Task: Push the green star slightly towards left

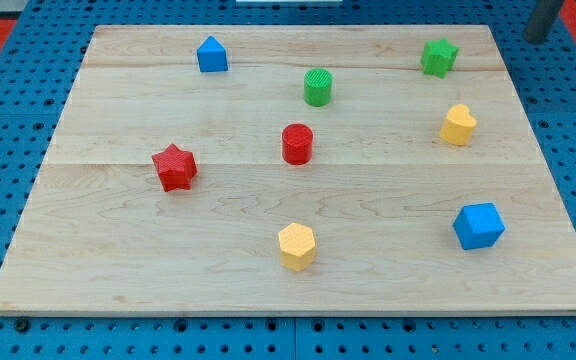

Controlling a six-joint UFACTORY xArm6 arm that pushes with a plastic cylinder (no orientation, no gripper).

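The green star [439, 56] sits near the top right corner of the wooden board [118, 250]. A dark rod enters at the view's top right corner, and my tip [535, 38] is off the board, to the right of the green star and slightly above it. It touches no block. A gap of bare board and blue pegboard lies between the tip and the star.
A green cylinder [318, 87] lies left of the star and a yellow heart [457, 124] below it. Also on the board are a blue house-shaped block [211, 54], red cylinder [297, 143], red star [174, 166], yellow hexagon [296, 246] and blue cube [478, 225].
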